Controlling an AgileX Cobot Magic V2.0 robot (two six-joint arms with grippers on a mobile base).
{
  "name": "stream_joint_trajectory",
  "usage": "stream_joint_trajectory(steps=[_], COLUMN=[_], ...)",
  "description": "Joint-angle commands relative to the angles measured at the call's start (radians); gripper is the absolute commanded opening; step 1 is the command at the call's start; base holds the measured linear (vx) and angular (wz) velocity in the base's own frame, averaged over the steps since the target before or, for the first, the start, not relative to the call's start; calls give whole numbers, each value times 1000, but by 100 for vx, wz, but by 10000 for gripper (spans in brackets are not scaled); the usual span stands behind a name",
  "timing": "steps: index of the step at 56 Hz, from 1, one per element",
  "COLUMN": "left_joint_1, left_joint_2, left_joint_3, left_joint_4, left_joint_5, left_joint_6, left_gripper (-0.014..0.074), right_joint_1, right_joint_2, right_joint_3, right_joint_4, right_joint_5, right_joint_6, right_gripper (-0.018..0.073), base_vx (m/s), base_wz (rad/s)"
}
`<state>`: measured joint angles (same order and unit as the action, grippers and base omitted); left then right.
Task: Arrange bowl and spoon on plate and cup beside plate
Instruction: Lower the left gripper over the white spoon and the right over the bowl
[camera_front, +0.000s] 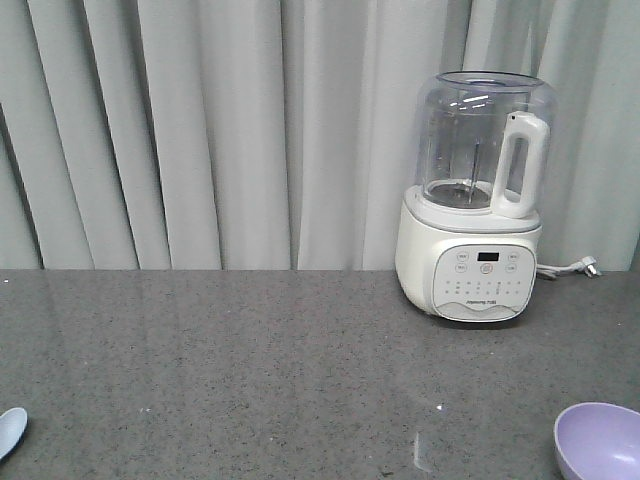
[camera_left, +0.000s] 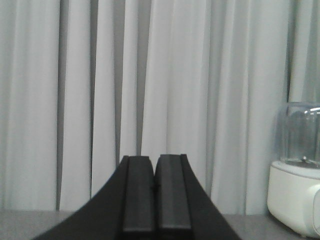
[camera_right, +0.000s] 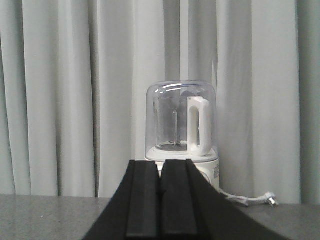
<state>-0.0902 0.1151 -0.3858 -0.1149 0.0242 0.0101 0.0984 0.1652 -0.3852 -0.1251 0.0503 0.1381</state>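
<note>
Where the front view cuts off the near right of the bench (camera_front: 250, 360), the bowl (camera_front: 600, 442) sits upright and lavender, its hollow showing, partly out of frame. Far across from it, at the near left, a pale blue rounded piece (camera_front: 10, 430) pokes in from the frame's edge. So little of it shows that I cannot tell whether it is plate or spoon. Bare grey bench lies between the two, and they are well apart.

Behind the bowl, toward the bench's back edge on the right, stands a white blender (camera_front: 475, 200) with a clear jug and white handle. Its cord (camera_front: 570, 268) trails off to the right along the back edge. A pale curtain (camera_front: 200, 130) hangs behind everything.

Each wrist view looks along its own gripper toward the curtain. On the left gripper (camera_left: 155, 160) the black fingers (camera_left: 137, 195) are pressed together with nothing between them. The right gripper (camera_right: 160, 164) has its fingers (camera_right: 142, 200) pressed together likewise, pointing at the blender.
</note>
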Motion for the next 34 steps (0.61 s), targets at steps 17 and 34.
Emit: stream_joint_trajectory(steps=[17, 34], left_joint_1=[2, 2], left_joint_2=[492, 525], left_joint_3=[-380, -380], left_joint_4=[53, 55], left_joint_5=[50, 54], left_joint_6=[12, 49], left_gripper=[3, 125], right_joint_1=[25, 25], right_joint_2=[428, 477], right_joint_3=[-258, -258], right_joint_4=[-4, -5], right_joint_5=[-224, -177], right_joint_6=[-138, -145], right_gripper=[-1, 76], base_vx=[0, 0], base_wz=[0, 0])
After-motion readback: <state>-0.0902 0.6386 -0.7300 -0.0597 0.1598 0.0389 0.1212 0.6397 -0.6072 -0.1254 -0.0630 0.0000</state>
